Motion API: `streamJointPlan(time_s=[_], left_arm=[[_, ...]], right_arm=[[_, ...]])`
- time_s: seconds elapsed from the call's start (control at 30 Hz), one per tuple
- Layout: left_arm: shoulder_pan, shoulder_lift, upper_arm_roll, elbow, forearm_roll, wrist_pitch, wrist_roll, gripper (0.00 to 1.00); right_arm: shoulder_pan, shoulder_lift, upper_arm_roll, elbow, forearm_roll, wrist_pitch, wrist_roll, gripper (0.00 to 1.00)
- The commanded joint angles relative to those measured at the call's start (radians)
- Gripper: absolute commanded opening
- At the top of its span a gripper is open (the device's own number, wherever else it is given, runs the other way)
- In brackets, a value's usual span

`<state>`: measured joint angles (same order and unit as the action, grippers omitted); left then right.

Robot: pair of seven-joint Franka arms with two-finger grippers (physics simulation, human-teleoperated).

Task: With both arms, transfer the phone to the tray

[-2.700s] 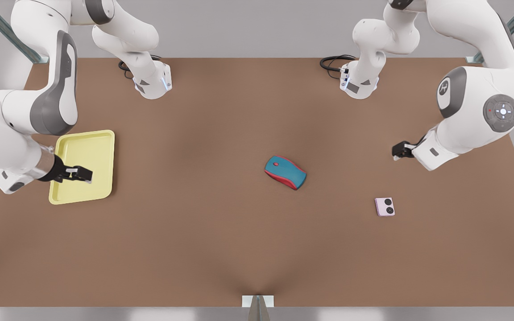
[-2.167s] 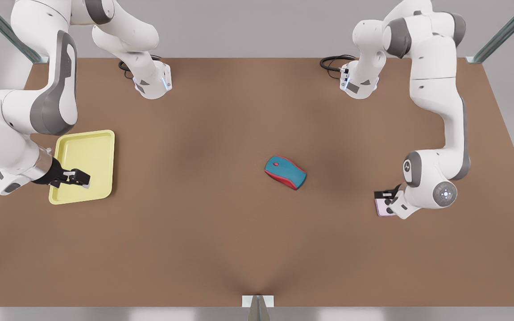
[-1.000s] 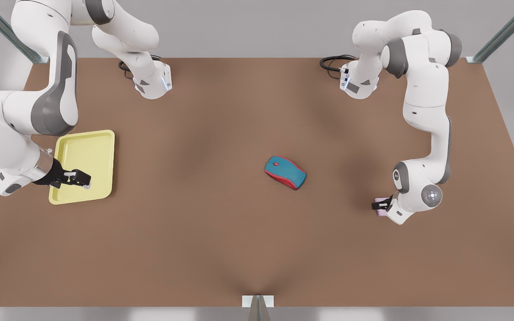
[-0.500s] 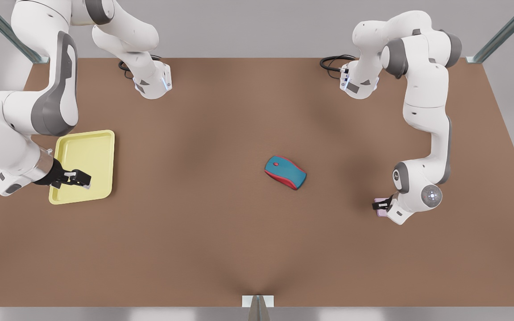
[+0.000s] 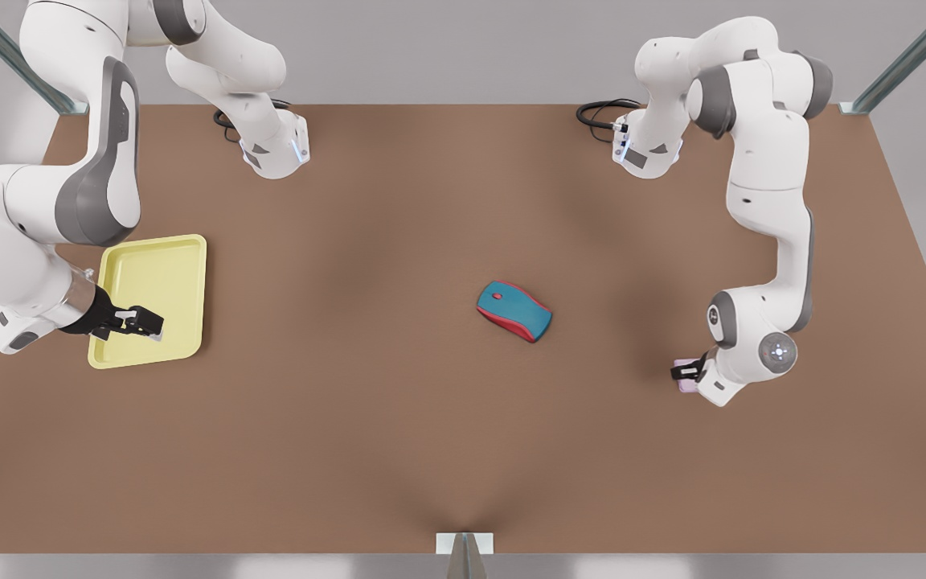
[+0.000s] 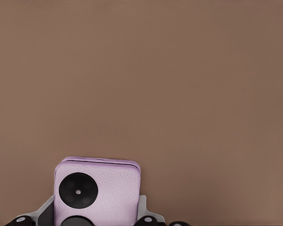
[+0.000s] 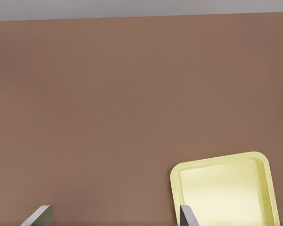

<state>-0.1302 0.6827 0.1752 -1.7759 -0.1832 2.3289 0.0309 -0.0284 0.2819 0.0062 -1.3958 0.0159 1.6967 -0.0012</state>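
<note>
We're down on the phone [image 5: 682, 385] with our left hand [image 5: 682, 371] at the front view's right side of the tabletop [image 5: 399, 434], fingers [image 6: 146, 219] flanking its pink case [image 6: 98, 188]; whether they pinch it yet, we can't tell. It looks light, rigid and slick-sided, so we'd grip the long edges, clear of the lenses. Our right hand [image 5: 135, 320] waits spread wide over the yellow tray [image 5: 186, 269], holding nothing. The mouse [image 5: 514, 310] sits between.
</note>
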Motion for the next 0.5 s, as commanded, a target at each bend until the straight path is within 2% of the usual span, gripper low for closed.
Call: streamJointPlan(time_s=[0.0, 0.13, 0.23, 0.4, 0.47], left_arm=[[-0.002, -0.006, -0.002, 0.007, -0.015, -0.006, -0.006, 0.7], [-0.187, -0.055, -0.002, 0.046, -0.015, -0.072, -0.221, 0.7], [-0.31, -0.019, 0.0, 0.225, -0.007, -0.229, -0.385, 0.71], [-0.535, 0.035, 0.001, 0.374, -0.01, -0.318, -0.712, 0.71], [-0.62, 0.098, 0.003, 0.495, -0.01, -0.368, -0.848, 0.71]], right_arm=[[0.001, -0.001, 0.0, 0.001, 0.001, 0.0, 0.0, 1.0], [0.001, -0.001, 0.0, 0.001, 0.001, 0.0, 0.0, 1.0], [-0.001, -0.001, 0.001, 0.0, 0.001, 0.0, -0.005, 1.0], [-0.001, -0.001, 0.0, 0.0, 0.001, -0.008, -0.008, 1.0], [0.001, -0.001, 0.001, 0.0, 0.001, -0.011, -0.007, 1.0]])
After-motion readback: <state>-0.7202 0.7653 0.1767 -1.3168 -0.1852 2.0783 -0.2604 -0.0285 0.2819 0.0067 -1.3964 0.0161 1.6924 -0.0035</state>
